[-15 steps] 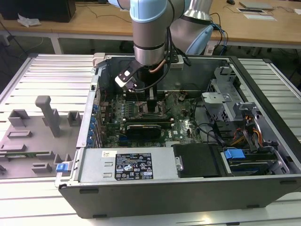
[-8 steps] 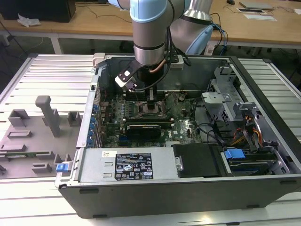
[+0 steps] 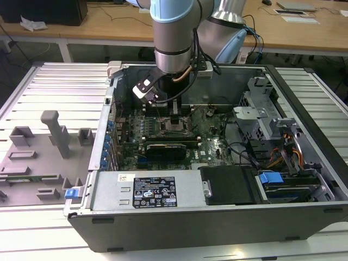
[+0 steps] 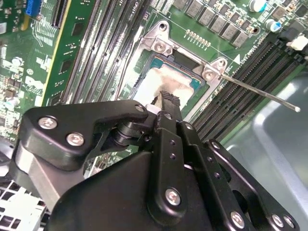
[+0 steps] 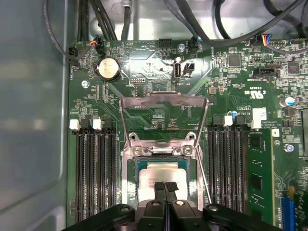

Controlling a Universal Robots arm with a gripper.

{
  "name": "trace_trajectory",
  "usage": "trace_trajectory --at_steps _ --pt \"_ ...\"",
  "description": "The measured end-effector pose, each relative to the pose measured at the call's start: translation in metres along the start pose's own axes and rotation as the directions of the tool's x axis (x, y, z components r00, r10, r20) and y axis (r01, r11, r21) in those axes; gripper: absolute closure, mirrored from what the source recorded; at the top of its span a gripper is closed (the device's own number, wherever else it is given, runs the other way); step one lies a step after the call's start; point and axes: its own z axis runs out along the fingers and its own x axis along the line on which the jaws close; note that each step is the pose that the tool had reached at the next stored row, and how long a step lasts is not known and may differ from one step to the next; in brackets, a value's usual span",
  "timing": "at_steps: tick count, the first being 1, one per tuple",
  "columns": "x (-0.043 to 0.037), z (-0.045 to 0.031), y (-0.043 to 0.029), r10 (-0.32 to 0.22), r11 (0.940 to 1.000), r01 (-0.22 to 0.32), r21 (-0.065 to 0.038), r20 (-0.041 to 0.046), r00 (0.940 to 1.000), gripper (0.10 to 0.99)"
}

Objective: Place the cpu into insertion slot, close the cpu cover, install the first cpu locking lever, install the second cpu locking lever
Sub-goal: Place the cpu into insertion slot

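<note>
"Where is the cpu (image 5: 163, 172) just now?"

"Lying flat in its socket on the green motherboard (image 5: 231, 82), pale metal top upward and rather patchy; rows of black memory slots (image 5: 94, 168) run along either side of it."

"And the cpu cover (image 5: 166, 98)?"

"Swung open; in the first wrist view the grey frame lies back from its hinge at the socket's far edge, and you can see bare board through its window; it is not over the chip."

"What is the gripper (image 5: 165, 185) doing?"

"Its two black fingers are pressed tight together with nothing between them; in both wrist views the tips sit over the chip's near edge; whether they actually touch the metal I cannot tell."

"Any sign of a locking lever (image 4: 260, 91)?"

"A thin wire rod sticks out from the socket's corner in the second wrist view, slanting across the memory slots towards the grey case floor; it is not latched down."

"And the wider room?"

"The arm (image 3: 173, 38) comes straight down into the open computer case (image 3: 163, 228), which lies on a ribbed metal table (image 3: 54, 81); a grey fixture tray (image 3: 32, 163) sits just beside the case on the exterior view's left."
</note>
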Motion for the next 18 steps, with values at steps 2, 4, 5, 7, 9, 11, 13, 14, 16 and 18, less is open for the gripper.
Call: trace_trajectory --at_steps 2,4,5,7,9,11,13,14,16,18 --pt "0.0001 -0.0070 0.0007 0.000 1.0000 0.000 0.000 0.0000 1.0000 0.980" --pt "0.0001 -0.0120 0.0011 0.000 1.0000 0.000 0.000 0.0000 1.0000 0.980" --pt "0.0001 -0.0142 0.0013 0.000 1.0000 0.000 0.000 0.0001 1.0000 0.980" --pt "0.0002 -0.0189 0.0017 0.000 1.0000 0.000 0.000 0.0000 1.0000 0.980" --pt "0.0003 -0.0255 0.0024 0.000 1.0000 0.000 0.000 -0.0001 1.0000 0.980" --pt "0.0004 -0.0334 0.0031 0.000 1.0000 0.000 0.000 0.0000 1.0000 0.980" --pt "0.0004 -0.0383 0.0035 0.000 1.0000 0.000 0.000 0.0001 1.0000 0.980" --pt "0.0005 -0.0418 0.0038 0.000 1.0000 0.000 0.000 0.0000 1.0000 0.980" --pt "0.0005 -0.0455 0.0042 0.000 1.0000 0.000 0.000 0.0000 1.0000 0.980" --pt "0.0005 -0.0459 0.0042 0.000 1.0000 0.000 0.000 -0.0002 1.0000 0.980"
